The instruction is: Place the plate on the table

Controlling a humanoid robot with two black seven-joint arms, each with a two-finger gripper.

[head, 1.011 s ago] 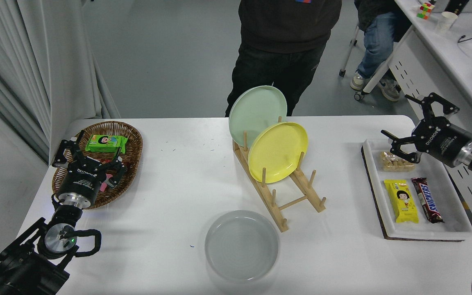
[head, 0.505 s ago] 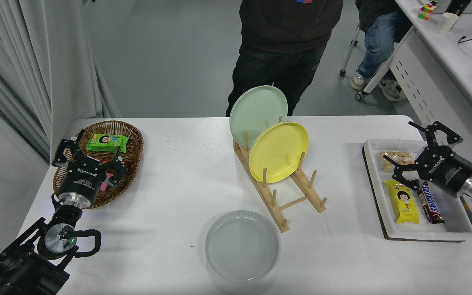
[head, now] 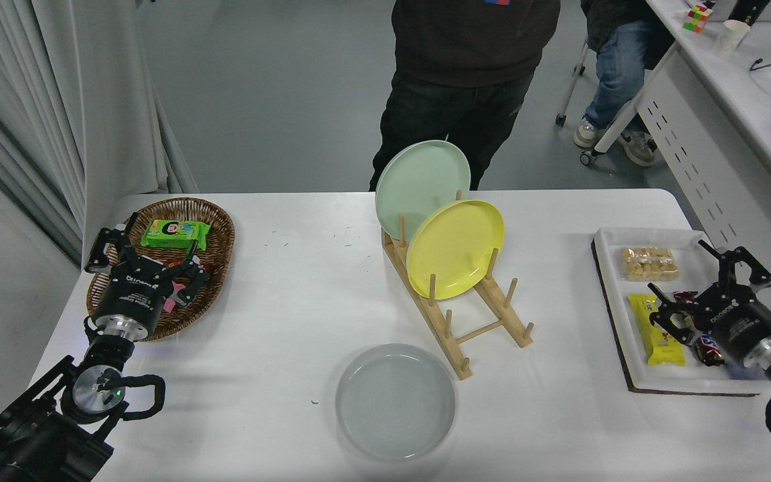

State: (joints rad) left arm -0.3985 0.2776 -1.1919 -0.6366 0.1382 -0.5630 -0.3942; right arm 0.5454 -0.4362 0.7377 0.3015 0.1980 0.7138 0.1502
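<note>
1. The left end effector [head: 141,258] sits parked at the table's 9 o'clock edge, over the basket [head: 215,227], exactly where it was a second ago. Its fingers look spread, gripping nothing.
2. The plate [head: 395,402] lies flat on the table [head: 292,301] at 6 o'clock, just to the 7 o'clock side of the rack [head: 456,328]. It has not shifted across the three frames, and nothing touches it.
3. On the rack, the green plate [head: 422,181] and the yellow plate [head: 456,248] stand on edge, unchanged.
4. The right end effector [head: 707,284] is what moved: a second ago it hung high near the table's 2 o'clock corner, and it has since dropped back toward 4 o'clock, now over the tray [head: 610,241] of snacks. Its fingers are apart and empty.
5. Judgement: the plate is already placed, and the right arm is reaching down toward the snacks. The task looks unfinished, with that reach still under way.
</note>
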